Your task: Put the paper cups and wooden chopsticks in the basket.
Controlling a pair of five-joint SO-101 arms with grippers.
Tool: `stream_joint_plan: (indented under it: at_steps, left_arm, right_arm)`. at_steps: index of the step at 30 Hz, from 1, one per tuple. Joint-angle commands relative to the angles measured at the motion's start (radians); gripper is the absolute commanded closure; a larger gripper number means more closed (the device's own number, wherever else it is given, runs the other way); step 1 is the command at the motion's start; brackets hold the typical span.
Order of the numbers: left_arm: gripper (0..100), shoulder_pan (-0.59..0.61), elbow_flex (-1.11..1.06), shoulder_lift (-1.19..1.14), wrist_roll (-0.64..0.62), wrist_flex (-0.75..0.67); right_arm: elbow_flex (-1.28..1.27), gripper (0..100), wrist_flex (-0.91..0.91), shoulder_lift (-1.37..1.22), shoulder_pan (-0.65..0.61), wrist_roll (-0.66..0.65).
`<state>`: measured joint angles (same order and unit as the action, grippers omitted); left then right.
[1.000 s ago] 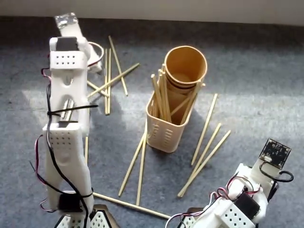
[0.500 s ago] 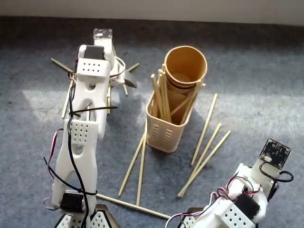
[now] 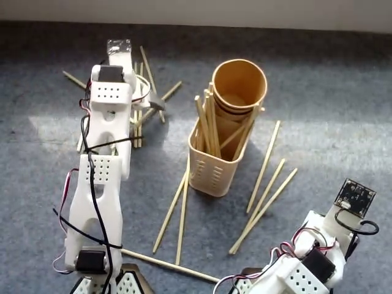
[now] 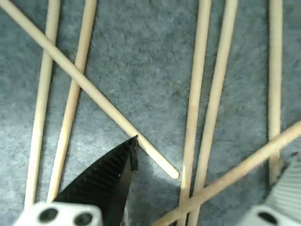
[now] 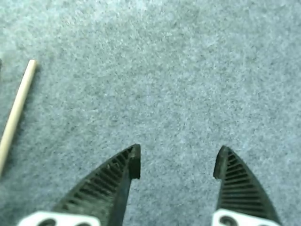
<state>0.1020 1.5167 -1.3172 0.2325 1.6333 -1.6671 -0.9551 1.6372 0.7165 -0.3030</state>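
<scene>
Many slim, round wooden chopsticks (image 4: 195, 94) — pale, smooth — on nubby carpet (image 4: 141, 56).

A grey carpet (image 3: 343, 92) carries the basket (image 3: 211, 173) and scattered wooden chopsticks (image 3: 263, 166).

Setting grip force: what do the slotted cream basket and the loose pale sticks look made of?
The slotted cream basket looks like moulded plastic: smooth, even walls with clean-cut slots. The loose pale sticks look like unfinished wood, possibly bamboo: matt, with faint lengthwise grain.
</scene>
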Motion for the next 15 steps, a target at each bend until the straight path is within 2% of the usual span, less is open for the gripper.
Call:
stream_joint_plan:
  at_steps: [1,7,12,15]
  left_arm:
    - [55,0.047,0.016,-0.005,0.008,-0.023]
    - [55,0.071,0.015,-0.076,0.008,-0.012]
    - [55,-0.045,0.021,-0.119,0.011,0.084]
    - [55,-0.124,0.022,-0.117,0.064,0.1]
  right_arm:
    - [-0.13,74.3,-0.005,-0.007,-0.004,0.006]
    - [-0.13,74.3,-0.005,-0.007,-0.004,0.006]
    - [-0.13,74.3,-0.005,-0.007,-0.004,0.006]
    - [-0.13,74.3,-0.005,-0.007,-0.004,0.006]
